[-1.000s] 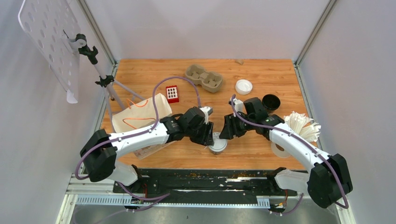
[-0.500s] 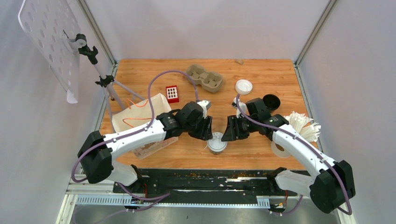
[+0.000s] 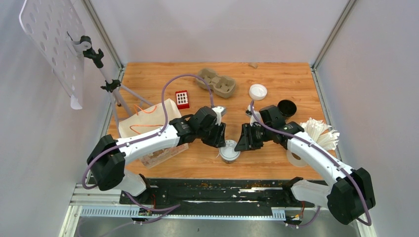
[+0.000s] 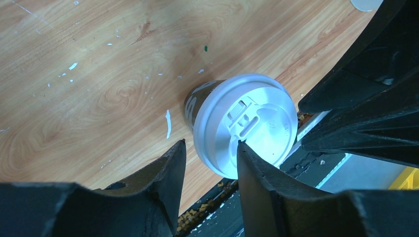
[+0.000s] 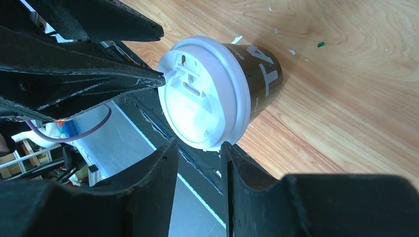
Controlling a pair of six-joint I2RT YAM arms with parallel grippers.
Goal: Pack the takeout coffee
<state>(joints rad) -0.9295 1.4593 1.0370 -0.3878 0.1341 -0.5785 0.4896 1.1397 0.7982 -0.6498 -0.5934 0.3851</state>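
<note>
**At the table's (image 3: 296, 79) 6 o'clock edge: one takeout coffee (image 3: 230, 152), hemmed in from both sides**

Near the front lip of the wooden top, right beside the black rail (image 3: 212, 190) that runs along it, the takeout coffee stands upright. Its white lid is on and its dark side shows pale lettering.

The left gripper (image 3: 221, 139) sits at the cup's 10 o'clock and the right gripper (image 3: 240, 143) at its 2 o'clock, both just beside the lid. Each wrist camera shows its own two fingers parted with nothing clamped between them. The lid's rim lies just at the fingertips, and whether it touches them cannot be told. Each camera also shows the other gripper's black bulk close behind the cup, so either side of the cup is blocked by the opposite hand.

Taking the cup as centre in the overhead view:
- A pulp tray (image 3: 216, 82) lies at 12 o'clock, well apart. The left arm's purple cable (image 3: 170, 89) arcs across its left end.
- A loose white lid (image 3: 258, 92) is at 1 o'clock, with an open dark cup (image 3: 286, 107) at 2 o'clock, just behind the right wrist.
- A bunch of white sticks (image 3: 321, 132) is at 3 o'clock, partly behind the right forearm.
- A small red box (image 3: 182, 99) sits at 11 o'clock.
- A paper bag (image 3: 148, 121) with orange handles lies at 9 to 10 o'clock. The left forearm crosses over its near side.
- A perforated white panel (image 3: 49, 39) on a stand leans off the table's far-left corner.
</note>
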